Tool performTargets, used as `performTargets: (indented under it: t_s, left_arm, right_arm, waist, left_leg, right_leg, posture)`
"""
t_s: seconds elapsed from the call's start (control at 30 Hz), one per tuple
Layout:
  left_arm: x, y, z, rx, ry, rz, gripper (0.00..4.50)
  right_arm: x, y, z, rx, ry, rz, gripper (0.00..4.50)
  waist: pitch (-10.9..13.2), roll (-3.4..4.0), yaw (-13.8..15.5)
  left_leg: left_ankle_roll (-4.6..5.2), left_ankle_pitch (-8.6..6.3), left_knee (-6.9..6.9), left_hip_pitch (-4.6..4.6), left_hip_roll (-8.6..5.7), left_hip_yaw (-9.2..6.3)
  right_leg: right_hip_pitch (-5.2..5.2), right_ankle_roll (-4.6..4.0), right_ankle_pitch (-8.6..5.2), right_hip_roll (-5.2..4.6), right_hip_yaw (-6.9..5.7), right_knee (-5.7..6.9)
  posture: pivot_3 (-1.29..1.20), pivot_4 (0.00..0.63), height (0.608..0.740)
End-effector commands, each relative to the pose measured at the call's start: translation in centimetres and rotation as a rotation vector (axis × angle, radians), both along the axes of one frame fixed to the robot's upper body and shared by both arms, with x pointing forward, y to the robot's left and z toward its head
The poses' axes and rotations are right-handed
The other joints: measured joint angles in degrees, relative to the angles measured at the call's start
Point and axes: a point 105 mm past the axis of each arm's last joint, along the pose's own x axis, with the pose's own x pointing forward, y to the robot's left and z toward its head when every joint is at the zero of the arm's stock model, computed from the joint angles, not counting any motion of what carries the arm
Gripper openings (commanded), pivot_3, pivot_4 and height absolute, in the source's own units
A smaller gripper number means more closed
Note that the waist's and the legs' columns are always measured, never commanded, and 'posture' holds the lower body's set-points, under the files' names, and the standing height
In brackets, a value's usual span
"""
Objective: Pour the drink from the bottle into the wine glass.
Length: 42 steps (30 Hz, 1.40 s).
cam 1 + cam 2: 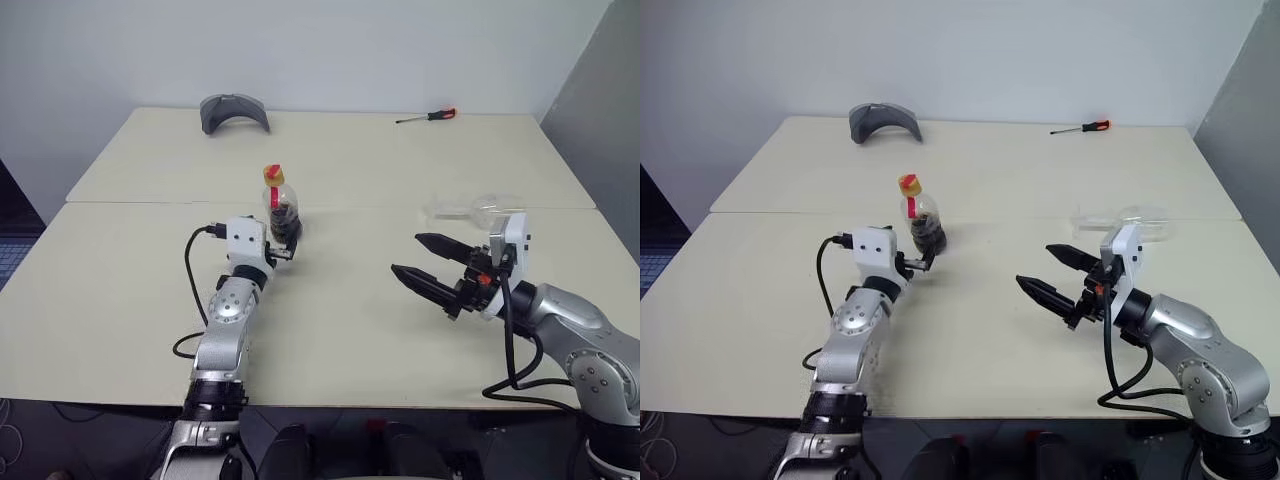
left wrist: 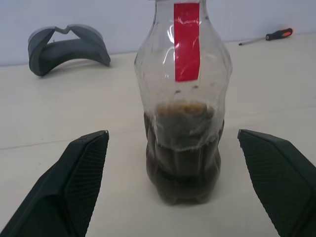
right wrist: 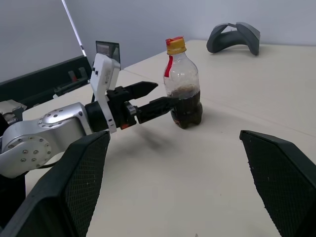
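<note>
From the head views, the bottle (image 1: 279, 207) stands upright mid-worktop, cap on, the dark drink (image 1: 284, 222) filling its lower half. The left gripper (image 1: 284, 243) sits just short of the belly with its fingers spread, nothing held. The right gripper (image 1: 428, 265) hangs over the worktop well apart from it, fingers also spread and empty. The wine glass (image 1: 478, 207) looks to be lying on its side just beyond the right gripper, though it is too faint to be sure.

The left wrist view has the bottle (image 2: 182, 103) centred between the two fingers (image 2: 74, 173). I'd judge the step as the reach-to-grasp: slide straight in, close around the belly below the red label (image 2: 187, 41), and squeeze gently, since thin plastic will likely buckle.

The right wrist view shows the left gripper (image 3: 160, 98) flanking the bottle (image 3: 181, 84).

The worktop (image 1: 350, 310) is pale beige, two slabs meeting at a seam, against a plain light wall; a grey curved object (image 1: 234, 111) and a screwdriver (image 1: 427, 116) lie at the far edge
</note>
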Motion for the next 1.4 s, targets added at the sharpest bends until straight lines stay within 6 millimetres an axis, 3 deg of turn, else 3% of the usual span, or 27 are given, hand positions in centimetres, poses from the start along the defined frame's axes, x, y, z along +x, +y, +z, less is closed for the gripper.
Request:
performTargets:
  t_s: [0.03, 0.17, 1.0, 1.1, 1.3, 1.4]
  left_arm:
    - [0.5, -0.4, 1.1, -0.002, -0.059, -0.002, 4.49]
    - [1.4, -1.1, 1.1, -0.016, -0.063, -0.02, 4.49]
    - [5.3, -0.6, 0.5, -0.03, -0.097, 0.012, 4.49]
    - [5.4, -0.8, 0.5, -0.037, -0.099, -0.002, 3.88]
    - [5.5, -0.9, 0.4, -0.057, -0.098, -0.017, 2.25]
    - [5.4, -0.8, 0.4, -0.057, -0.1, -0.012, 1.84]
  right_arm:
    - [-0.2, 0.1, 0.8, 0.006, -0.05, 0.0, 4.5]
    - [-0.1, 0.1, 1.0, 0.009, -0.055, -0.005, 4.5]
    - [-0.2, 0.5, 1.6, 0.014, -0.065, -0.025, 4.5]
    - [-0.2, 0.5, 1.6, 0.016, -0.066, -0.029, 4.5]
    - [-0.1, 0.5, 1.6, 0.017, -0.066, -0.034, 4.5]
    - [0.0, 0.5, 1.5, 0.018, -0.063, -0.037, 4.5]
  waist:
    - [0.0, 0.0, -0.1]
    - [0.0, 0.0, 0.0]
    - [0.0, -0.05, -0.1]
    - [0.0, -0.06, -0.1]
    - [0.0, -0.06, -0.1]
    - [0.0, -0.06, -0.1]
  left_leg:
    - [0.0, 0.0, -0.01, 0.0, 0.0, 0.02]
    - [-0.01, 0.01, -0.01, 0.0, 0.0, 0.0]
    - [-0.1, 0.05, -0.01, -0.05, -0.01, 0.02]
    - [-0.11, 0.06, -0.01, -0.06, -0.01, 0.02]
    - [-0.12, 0.07, -0.01, -0.06, -0.01, 0.01]
    - [-0.15, 0.09, -0.01, -0.06, -0.01, 0.01]
  right_leg:
    - [0.0, 0.0, 0.0, 0.0, 0.02, -0.01]
    - [-0.02, 0.0, 0.0, 0.0, 0.0, 0.0]
    - [-0.07, 0.01, 0.0, 0.0, -0.03, -0.02]
    - [-0.08, 0.01, 0.0, -0.01, -0.04, -0.01]
    - [-0.08, 0.01, 0.0, -0.01, -0.04, 0.0]
    - [-0.08, 0.01, 0.0, -0.01, -0.04, -0.01]
  posture:
    - [0.0, 0.15, 0.74]
    - [0.0, 0.15, 0.74]
    - [0.0, 0.15, 0.74]
    - [0.0, 0.15, 0.74]
    - [0.0, 0.15, 0.74]
    - [0.0, 0.15, 0.74]
